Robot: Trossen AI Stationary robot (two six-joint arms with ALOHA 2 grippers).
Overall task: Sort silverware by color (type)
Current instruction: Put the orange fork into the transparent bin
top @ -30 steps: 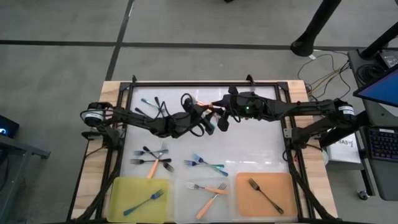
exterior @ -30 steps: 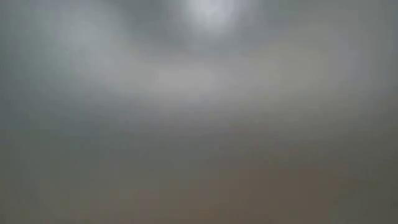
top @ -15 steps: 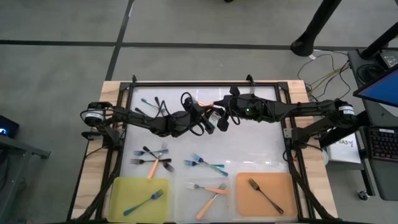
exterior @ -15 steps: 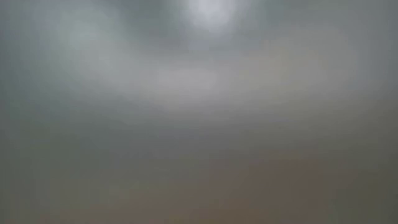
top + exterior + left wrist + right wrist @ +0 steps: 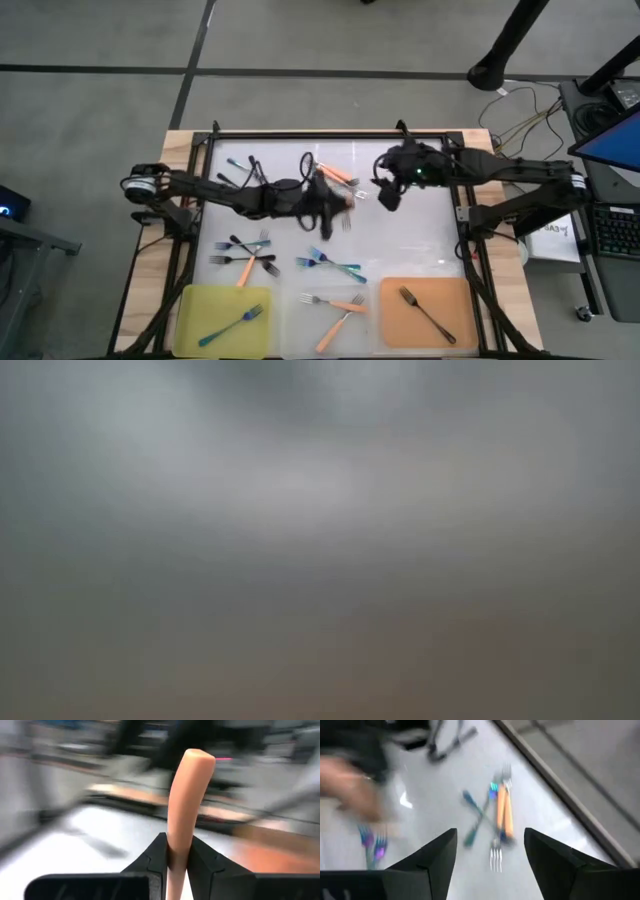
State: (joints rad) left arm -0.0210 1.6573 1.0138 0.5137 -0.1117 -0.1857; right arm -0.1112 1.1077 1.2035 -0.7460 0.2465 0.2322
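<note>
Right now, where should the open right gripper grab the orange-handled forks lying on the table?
Mid-handle, straight down from above: the orange-handled forks lie flat, side by side, heads opposite. Right gripper, open, should probably close across the handles, clear of the teal fork beside them.

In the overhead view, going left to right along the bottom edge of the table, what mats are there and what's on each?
Yellow mat with a blue fork → clear mat with orange-handled forks → orange mat with a dark fork.
</note>
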